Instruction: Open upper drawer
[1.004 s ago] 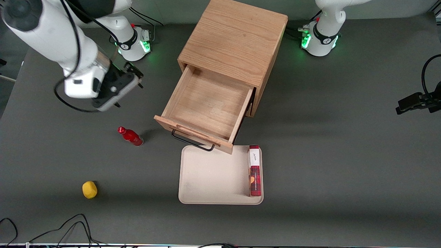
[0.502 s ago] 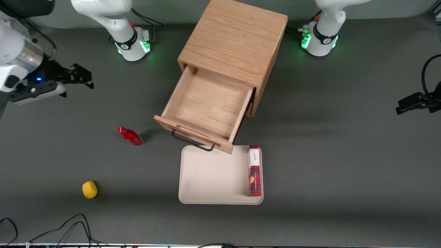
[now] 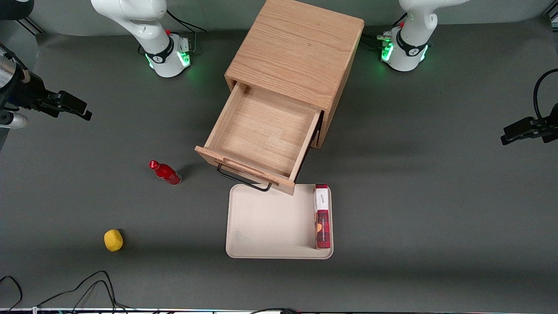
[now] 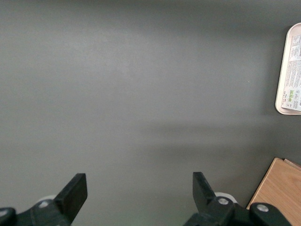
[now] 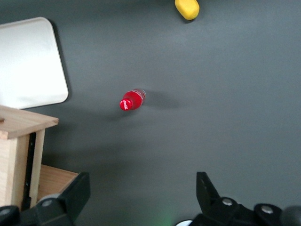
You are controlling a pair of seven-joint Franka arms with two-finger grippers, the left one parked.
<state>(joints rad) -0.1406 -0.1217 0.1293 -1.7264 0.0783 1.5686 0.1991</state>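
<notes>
The upper drawer [image 3: 261, 135] of the light-oak cabinet [image 3: 296, 48] stands pulled far out, its plain wood interior bare and its black wire handle [image 3: 244, 179] overhanging a beige tray. My right gripper [image 3: 72, 107] is open and empty, high above the table toward the working arm's end, well away from the cabinet. In the right wrist view the gripper [image 5: 141, 193] hangs with wide-apart fingers over bare table, with the drawer's corner [image 5: 19, 129] beside it. The lower drawer is hidden under the upper one.
A beige tray [image 3: 266, 222] lies in front of the drawer with a red box [image 3: 322, 216] along its edge. A small red bottle [image 3: 165, 172] and a yellow object [image 3: 113, 240] lie on the table toward the working arm's end. Cables [image 3: 78, 292] trail at the near edge.
My right gripper has swung away from the cabinet toward the working arm's end of the table and risen. The drawer has stayed open and has not moved.
</notes>
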